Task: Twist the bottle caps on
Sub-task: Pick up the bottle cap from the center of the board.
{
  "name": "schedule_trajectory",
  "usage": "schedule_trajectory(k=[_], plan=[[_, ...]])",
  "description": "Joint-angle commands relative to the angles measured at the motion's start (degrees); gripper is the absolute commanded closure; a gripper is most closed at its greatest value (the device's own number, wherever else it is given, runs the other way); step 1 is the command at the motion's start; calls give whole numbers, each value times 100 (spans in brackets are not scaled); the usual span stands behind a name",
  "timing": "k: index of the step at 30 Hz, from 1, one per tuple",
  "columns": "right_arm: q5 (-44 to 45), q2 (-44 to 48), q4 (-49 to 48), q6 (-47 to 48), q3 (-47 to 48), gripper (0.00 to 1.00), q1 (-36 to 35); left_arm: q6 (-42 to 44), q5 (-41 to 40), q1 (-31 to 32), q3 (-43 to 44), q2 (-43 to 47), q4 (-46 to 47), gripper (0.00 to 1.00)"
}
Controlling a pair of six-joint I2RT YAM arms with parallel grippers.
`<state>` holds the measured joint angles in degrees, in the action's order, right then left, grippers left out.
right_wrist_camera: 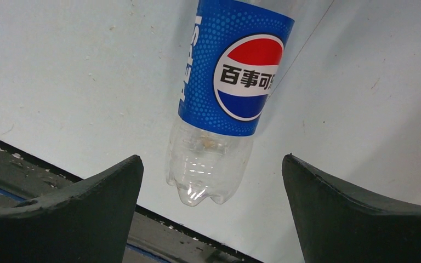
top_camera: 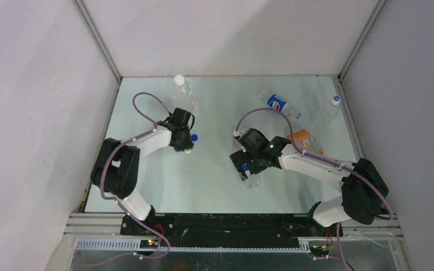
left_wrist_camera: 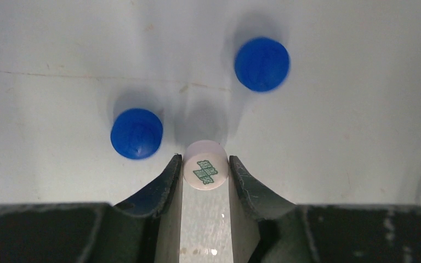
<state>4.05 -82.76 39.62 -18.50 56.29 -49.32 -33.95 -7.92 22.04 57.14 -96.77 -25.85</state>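
The table (top_camera: 203,186) is pale, with walls on three sides. The left arm (top_camera: 141,147) reaches over its left half. The right arm (top_camera: 316,164) stretches from the near right corner toward the middle.

An upright bottle (top_camera: 182,93) with a white top stands by the far edge, left of the middle. A clear bottle (top_camera: 323,113), capped, stands in the far right corner. A far Pepsi bottle (top_camera: 277,104) lies near the far edge, right of the middle. An orange bottle (top_camera: 305,140) lies toward the right edge, partly behind the right arm. A near Pepsi bottle (right_wrist_camera: 235,71) lies mid-table under the right gripper (right_wrist_camera: 211,160), its clear base toward the near edge. That gripper's jaws stand wide, one finger on each side of the base and apart from it.

The left gripper (left_wrist_camera: 204,160) is pinched narrow on a white cap (left_wrist_camera: 204,174) with green print, gripping it by its sides. It sits over the table's left half, about midway between the far and near edges. Whether the cap rests on the table or is lifted cannot be told.

A blue cap (left_wrist_camera: 136,133) lies on the table just beside one fingertip. The other blue cap (left_wrist_camera: 262,63) lies farther out on the opposite side. Both are apart from the white cap.
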Motion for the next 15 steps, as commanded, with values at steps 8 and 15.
schedule_trajectory(k=[8, 15], plan=[[-742, -419, -671, -421, 231, 1, 506, 1236, 1266, 55, -671, 2190, 732, 99], [-487, -773, -537, -399, 531, 1, 616, 1786, 1745, 55, -805, 2935, 585, 98]])
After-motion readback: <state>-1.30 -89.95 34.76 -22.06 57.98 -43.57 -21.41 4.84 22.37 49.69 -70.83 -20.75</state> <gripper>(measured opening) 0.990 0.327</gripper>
